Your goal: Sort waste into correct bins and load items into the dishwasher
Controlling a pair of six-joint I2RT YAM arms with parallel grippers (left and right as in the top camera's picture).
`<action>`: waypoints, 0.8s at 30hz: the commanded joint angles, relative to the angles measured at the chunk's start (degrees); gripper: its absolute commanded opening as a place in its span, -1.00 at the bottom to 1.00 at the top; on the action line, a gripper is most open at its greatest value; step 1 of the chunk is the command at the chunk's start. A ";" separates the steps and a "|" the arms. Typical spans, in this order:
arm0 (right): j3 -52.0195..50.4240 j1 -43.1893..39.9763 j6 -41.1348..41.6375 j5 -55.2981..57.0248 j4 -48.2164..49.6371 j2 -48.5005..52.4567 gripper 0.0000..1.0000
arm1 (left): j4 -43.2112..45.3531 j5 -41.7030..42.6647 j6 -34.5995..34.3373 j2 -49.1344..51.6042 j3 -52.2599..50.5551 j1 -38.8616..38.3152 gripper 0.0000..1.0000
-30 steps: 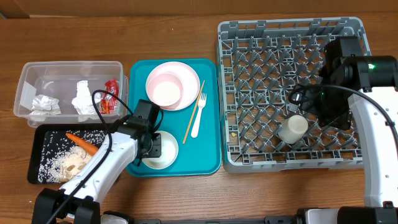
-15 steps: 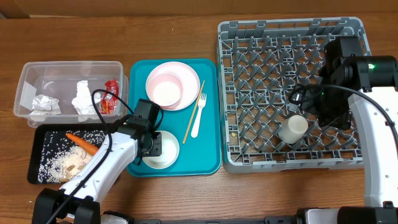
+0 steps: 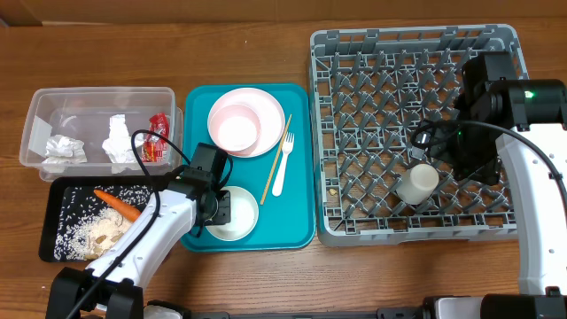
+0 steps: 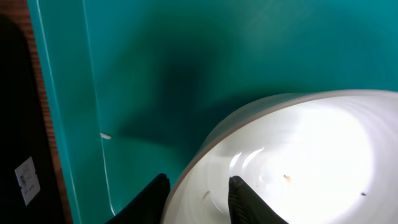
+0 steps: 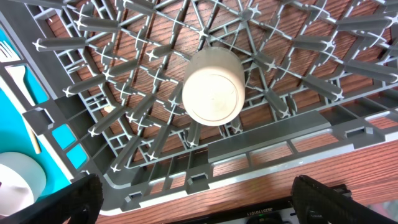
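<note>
- My left gripper (image 4: pixel 199 200) straddles the rim of a white bowl (image 4: pixel 298 155). One black finger (image 4: pixel 149 199) sits outside the wall and the other inside. I cannot tell whether they pinch the rim or only bracket it.
- That bowl is plain glossy white and round, with a few tiny specks on its inner face. It sits upright in the near-left part of the teal tray (image 4: pixel 186 50).
- My right gripper (image 5: pixel 196 199) has its fingers spread wide with nothing between them, above the near edge of the grey dish rack (image 5: pixel 298 124).
- Below it, a small white cup (image 5: pixel 212 87) rests among the pegs in the near-middle part of the rack, one flat round end facing the wrist camera.
- Farther along the teal tray, a pale pink plate (image 3: pixel 266 106) carries a pink bowl (image 3: pixel 235 131). Just right of them lie the wooden chopstick (image 3: pixel 275 159) and the white fork (image 3: pixel 282 168).
- On the far left, the clear tub (image 3: pixel 40 115) holds crumpled white napkins (image 3: pixel 117 137) and the red wrapper (image 3: pixel 158 137).
- Nearer than the tub, the black tray (image 3: pixel 80 188) holds the orange carrot (image 3: pixel 115 202) and beige rice scraps (image 3: pixel 97 232).
</note>
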 commanded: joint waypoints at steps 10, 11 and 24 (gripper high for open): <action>0.28 -0.11 -0.17 -0.31 0.46 -1.03 1.00 | 1.33 0.46 0.66 0.20 -1.66 0.33 -0.92; 0.28 -0.11 -0.17 -0.31 0.46 -1.03 1.00 | 1.33 0.44 0.68 0.20 -1.66 0.33 -0.91; 0.28 -0.11 -1.40 -1.90 0.42 -1.03 1.00 | -6.58 2.16 0.50 -1.84 8.81 0.26 -0.92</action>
